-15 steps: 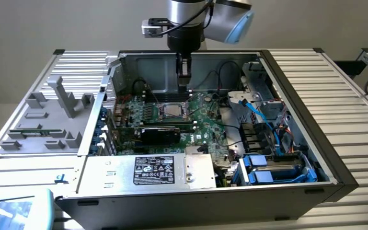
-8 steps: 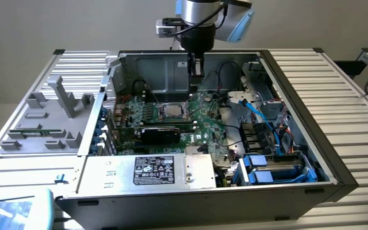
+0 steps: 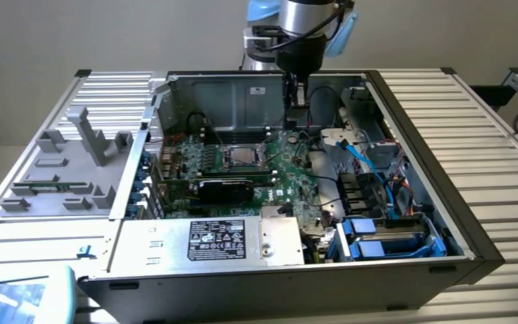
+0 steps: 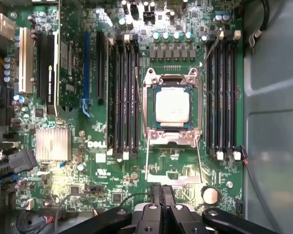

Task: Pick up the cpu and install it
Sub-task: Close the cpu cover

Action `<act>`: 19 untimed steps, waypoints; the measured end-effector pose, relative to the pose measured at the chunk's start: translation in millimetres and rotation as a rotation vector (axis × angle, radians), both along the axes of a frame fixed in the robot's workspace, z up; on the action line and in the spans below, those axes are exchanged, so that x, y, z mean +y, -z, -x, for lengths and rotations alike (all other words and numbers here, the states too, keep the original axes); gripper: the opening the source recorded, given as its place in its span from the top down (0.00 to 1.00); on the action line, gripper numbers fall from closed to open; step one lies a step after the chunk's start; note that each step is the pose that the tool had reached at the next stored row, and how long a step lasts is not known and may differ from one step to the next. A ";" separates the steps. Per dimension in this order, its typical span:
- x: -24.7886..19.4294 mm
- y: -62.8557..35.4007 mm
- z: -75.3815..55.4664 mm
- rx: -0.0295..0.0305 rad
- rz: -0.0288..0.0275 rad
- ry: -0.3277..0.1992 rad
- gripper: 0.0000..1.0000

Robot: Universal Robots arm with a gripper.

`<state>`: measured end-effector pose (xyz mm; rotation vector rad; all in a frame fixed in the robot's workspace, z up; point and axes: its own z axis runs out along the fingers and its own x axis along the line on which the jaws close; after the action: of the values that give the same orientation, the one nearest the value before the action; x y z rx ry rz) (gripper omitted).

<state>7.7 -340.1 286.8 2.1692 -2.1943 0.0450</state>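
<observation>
- We're looking into an open PC case (image 3: 268, 297) lying on a slatted metal surface (image 3: 484, 121), w/ the green motherboard (image 4: 97, 165) exposed inside.
- The cpu (image 4: 172, 106) is sitting flat inside the socket frame (image 4: 149, 105) near the mid of the board. Its silver top is facing up, and it's lying between two banks of RAM slots (image 4: 124, 97).
- Progress, as we're judging it: pick-up and placing seem done, since the chip is lying square in the socket and nothing is hanging from the arm.
- What's prob. left: the thin wire levers (image 4: 199, 165) seem to be standing away from the socket, so we're reckoning the clamp isn't latched yet. We can't tell whether the chip is fully seated on its contacts.
- The pincer (image 4: 162, 191) is clenched, its fingers pressing together w/ no gap, and it's gripping nothing.
- It's hovering above the board, apart from the cpu, over the area just past the lever ends. As far as we're seeing, it's touching no part.
- In the exterior view the pincer is hanging inside the case opening near the rear wall, pointing straight down.
- Also around:
  - a finned heatsink (image 4: 52, 144) on the board
  - a labelled PSU box (image 3: 218, 239) at the case front
  - blue cables (image 3: 367, 158) toward the exterior view's right
  - a grey fixture tray (image 3: 61, 169) on the surface at the exterior view's left
</observation>
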 end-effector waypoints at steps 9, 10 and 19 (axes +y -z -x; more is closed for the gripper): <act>-0.2 11.4 -18.7 0.0001 -0.0233 0.000 0.88; -0.3 12.8 -19.3 0.0005 -0.0255 0.000 0.88; -0.4 23.6 -19.7 0.0093 -0.0409 0.015 0.88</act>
<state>27.4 -340.5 263.3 2.1691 -2.2255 -0.0107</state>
